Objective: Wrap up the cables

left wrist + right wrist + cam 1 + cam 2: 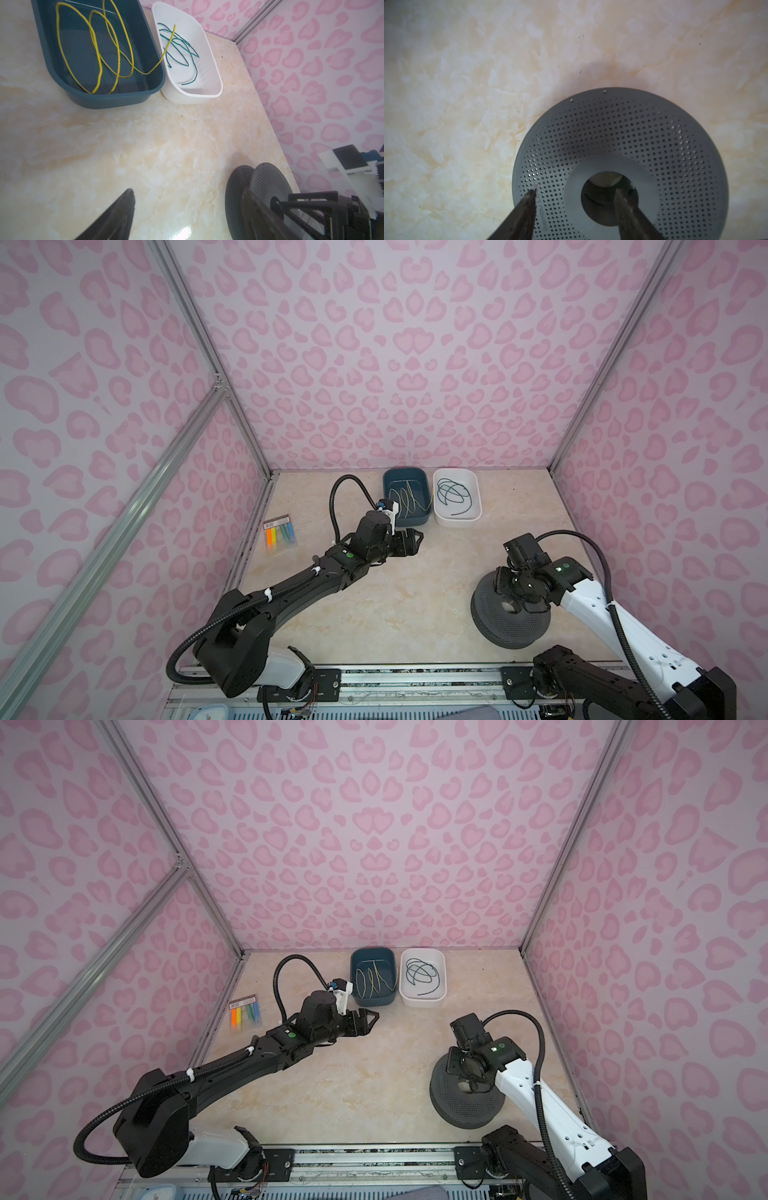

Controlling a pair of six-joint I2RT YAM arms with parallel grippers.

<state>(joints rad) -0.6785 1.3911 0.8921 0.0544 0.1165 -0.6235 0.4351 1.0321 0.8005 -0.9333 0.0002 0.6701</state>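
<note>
**Wire loose, spool bare**

My right end effector [577, 190] stands half-spread and grips nothing. Its fingertips hover above the grey spool [633, 128], at 4 o'clock on the surface [145, 145]. My left end effector [417, 541] hangs wide and empty near centre. The yellow wire [101, 71] lies looped in the blue tray [108, 101] at 12 o'clock, its end draped into the white tray [193, 99] over the green cord [195, 68]. Pulling it could snag that cord or drag a tray. A low sideways move of my right arm could tip the spool.
</note>
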